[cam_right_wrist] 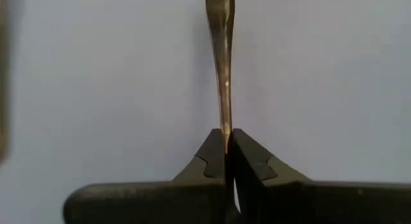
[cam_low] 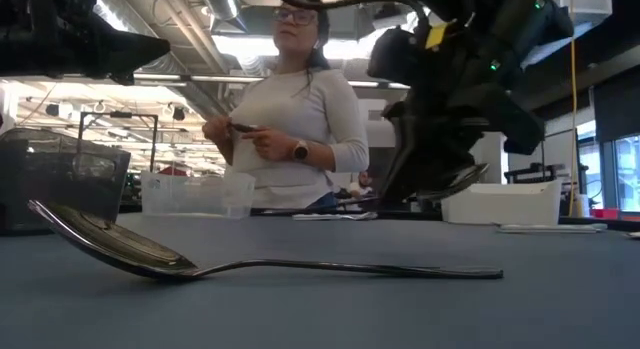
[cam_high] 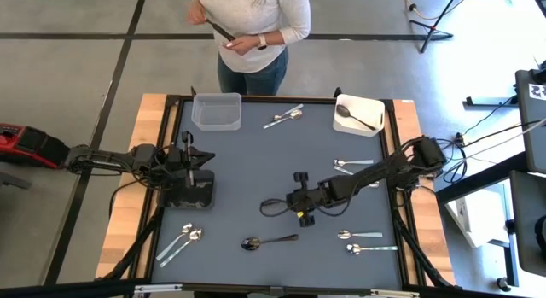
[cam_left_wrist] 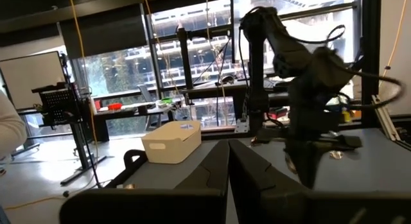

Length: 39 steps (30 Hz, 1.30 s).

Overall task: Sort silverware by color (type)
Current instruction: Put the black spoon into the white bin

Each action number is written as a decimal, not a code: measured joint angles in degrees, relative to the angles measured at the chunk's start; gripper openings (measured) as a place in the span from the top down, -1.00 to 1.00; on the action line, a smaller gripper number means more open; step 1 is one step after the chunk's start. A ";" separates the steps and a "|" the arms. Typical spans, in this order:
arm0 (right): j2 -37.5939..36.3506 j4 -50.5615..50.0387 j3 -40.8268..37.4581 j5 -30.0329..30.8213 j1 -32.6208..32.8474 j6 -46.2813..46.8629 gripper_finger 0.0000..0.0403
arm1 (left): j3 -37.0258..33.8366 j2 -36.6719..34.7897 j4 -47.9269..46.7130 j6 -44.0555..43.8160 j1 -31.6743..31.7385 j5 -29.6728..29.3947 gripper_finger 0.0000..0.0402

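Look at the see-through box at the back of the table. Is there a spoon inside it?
No, the clear bin shows only its bare bottom in the high view, while the white bin holds a dark spoon.

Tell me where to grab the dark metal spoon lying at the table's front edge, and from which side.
Take the dark metal spoon at mid-handle, straight from above, fingers across its width: the handle lies thin and straight, the bowl wide and rounded. The right gripper is shut on another utensil; the left gripper waits at table left.

Overhead looks straight down on the table point(cam_high: 281, 178); low camera sits at tabletop level, both apparently sharing the person point(cam_low: 300, 119).
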 joint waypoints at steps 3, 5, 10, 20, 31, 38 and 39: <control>-3.67 0.36 -3.23 0.33 -2.35 0.16 0.99 | 0.00 0.00 -0.02 0.00 -0.01 0.00 0.98; -6.43 0.33 -6.04 1.85 -3.70 0.38 0.99 | 0.00 0.00 -0.06 0.00 -0.01 0.00 0.98; -16.18 0.99 -14.70 6.93 -7.83 0.45 0.99 | 0.00 0.00 -0.05 0.03 -0.01 0.00 0.98; -39.88 0.86 -27.40 13.50 -21.24 -4.80 0.98 | 0.00 0.02 -0.06 0.03 0.01 -0.11 0.98; -48.90 -1.48 -31.65 17.01 -40.19 -9.07 0.98 | 0.00 0.02 -0.06 -0.02 0.01 -0.13 0.98; -48.17 -0.15 -31.64 16.58 -50.50 -11.64 0.98 | 0.00 0.02 -0.07 -0.04 -0.01 -0.14 0.98; -47.93 -0.10 -31.61 16.60 -51.73 -11.96 0.98 | 0.00 0.02 -0.04 -0.04 0.01 -0.13 0.98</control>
